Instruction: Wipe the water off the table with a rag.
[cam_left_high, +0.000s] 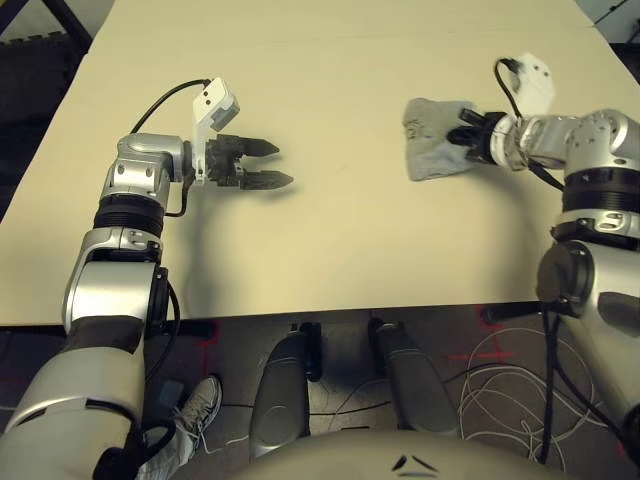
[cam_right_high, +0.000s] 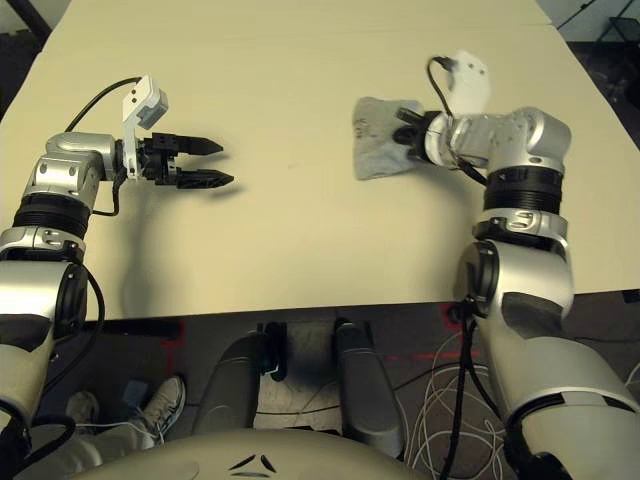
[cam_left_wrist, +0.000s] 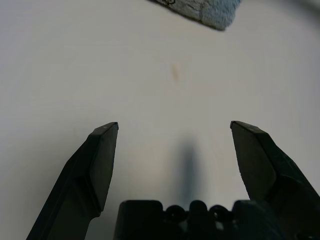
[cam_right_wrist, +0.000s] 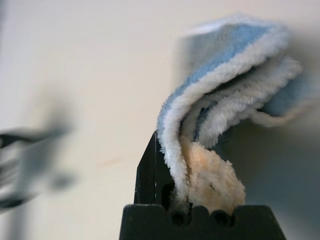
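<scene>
1. Right gripper (cam_right_high: 408, 135) clamped on the rag (cam_left_high: 437, 137); cloth bunched and folded between the fingers, seen pinched in the right wrist view.
2. Rag lay over the right half of the table (cam_left_high: 330, 240), nearer the far edge than the near one, dark marks on its left part.
3. Left gripper (cam_left_high: 281, 165) held over the left half of the table, fingers spread wide, nothing between them.
4. Faint amber streak of water (cam_left_wrist: 175, 72) noted on the surface, between left gripper and rag.

Rag (cam_left_high: 438, 136) on table (cam_left_high: 340, 250), right side.
</scene>
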